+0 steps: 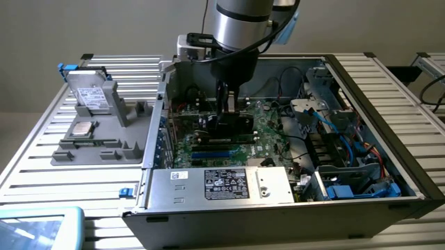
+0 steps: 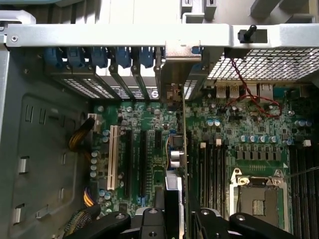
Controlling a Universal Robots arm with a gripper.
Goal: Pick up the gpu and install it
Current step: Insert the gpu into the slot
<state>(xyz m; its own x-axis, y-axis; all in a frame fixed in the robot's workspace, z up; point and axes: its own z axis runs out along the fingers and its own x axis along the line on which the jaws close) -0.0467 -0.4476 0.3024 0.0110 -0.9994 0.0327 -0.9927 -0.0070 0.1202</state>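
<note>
Two black fingers (image 2: 152, 221) of the one gripper (image 2: 180, 219) clamp the one gpu (image 2: 185, 149), a thin green board standing on edge over the green motherboard (image 2: 249, 130), near one long white slot (image 2: 112, 157). Its silver bracket (image 2: 182, 59) sits at the perforated metal rear wall (image 2: 259, 63).

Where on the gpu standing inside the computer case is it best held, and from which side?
Probably pinch the upper long edge from straight above: the gpu stands on edge over the motherboard, so its flat faces suit the end effector.
</note>
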